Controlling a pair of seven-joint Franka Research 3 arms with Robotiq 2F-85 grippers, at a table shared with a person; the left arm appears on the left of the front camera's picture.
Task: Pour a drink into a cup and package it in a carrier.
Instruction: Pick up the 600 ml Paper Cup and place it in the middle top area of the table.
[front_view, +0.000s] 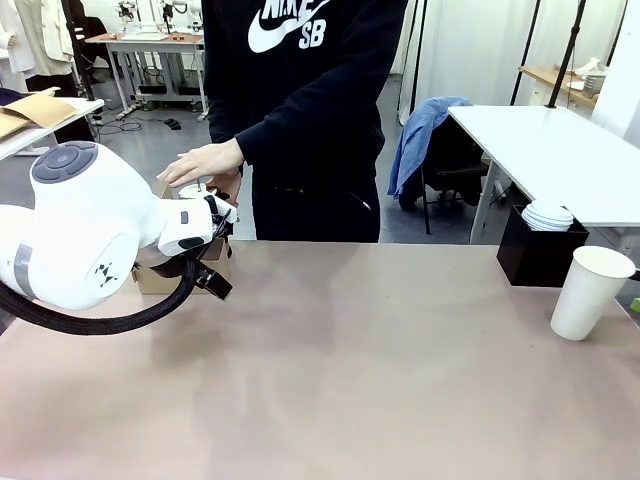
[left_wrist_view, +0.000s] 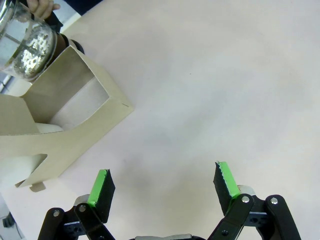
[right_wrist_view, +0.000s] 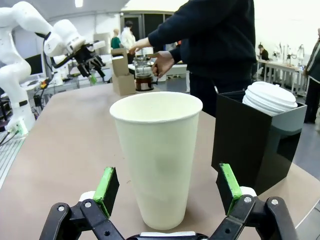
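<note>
Your left end effector (left_wrist_view: 162, 176) stands wide, the carrier (left_wrist_view: 75, 115) at ten o'clock, and your right end effector (right_wrist_view: 166, 172), equally wide, faces the cup (right_wrist_view: 157, 145) at twelve.

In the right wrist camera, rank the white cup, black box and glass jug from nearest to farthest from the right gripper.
1. White cup, just ahead of the open right gripper.
2. Black box, just behind, picture right.
3. Glass jug, far across the table, in the person's hand.

The tall white paper cup (front_view: 590, 292) is stood upright, open-topped, near the right edge of the desk (front_view: 380, 380); the dark drink (right_wrist_view: 144, 84) is seen low in a clear jug (right_wrist_view: 143, 67) just beside the brown cardboard carrier (left_wrist_view: 90, 135)
</note>
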